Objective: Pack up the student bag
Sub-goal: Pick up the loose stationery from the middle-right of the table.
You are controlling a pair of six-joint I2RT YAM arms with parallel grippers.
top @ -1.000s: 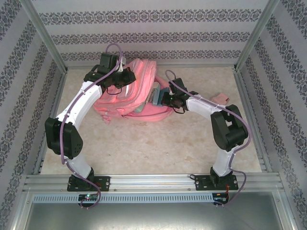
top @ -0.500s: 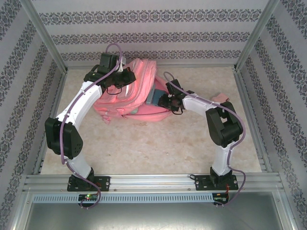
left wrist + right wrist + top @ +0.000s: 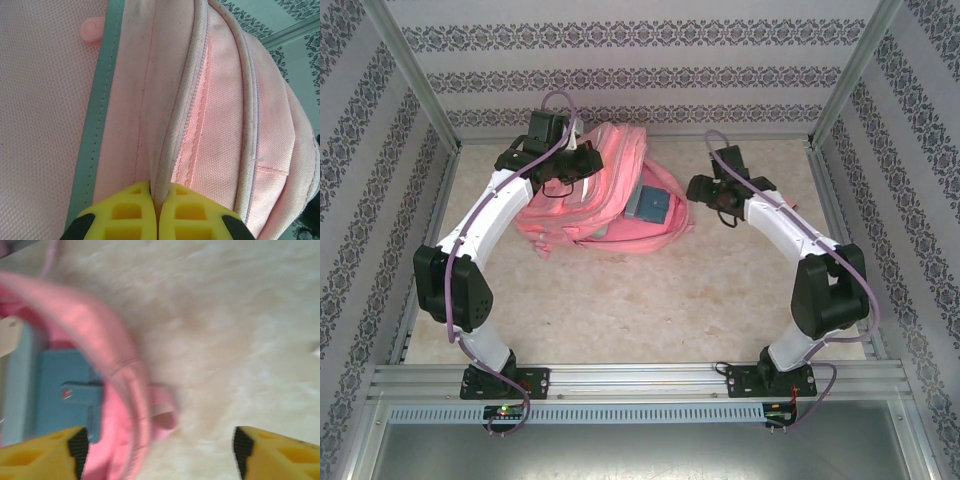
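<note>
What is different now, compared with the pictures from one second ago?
The right gripper let go of the blue case, opened, and drew back to the right, away from the student bag. The case now lies in the bag's opening. The left gripper stays shut on the bag's edge; the bag has not moved.

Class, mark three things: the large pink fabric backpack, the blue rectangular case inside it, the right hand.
Large pink fabric backpack (image 3: 618, 160), top view: upper panel.
Blue rectangular case (image 3: 649, 205), top view: its middle.
Right hand (image 3: 159, 442), right wrist view: midway between open fingertips.

Lab robot cell: aluminium frame, wallpapered panels.
</note>
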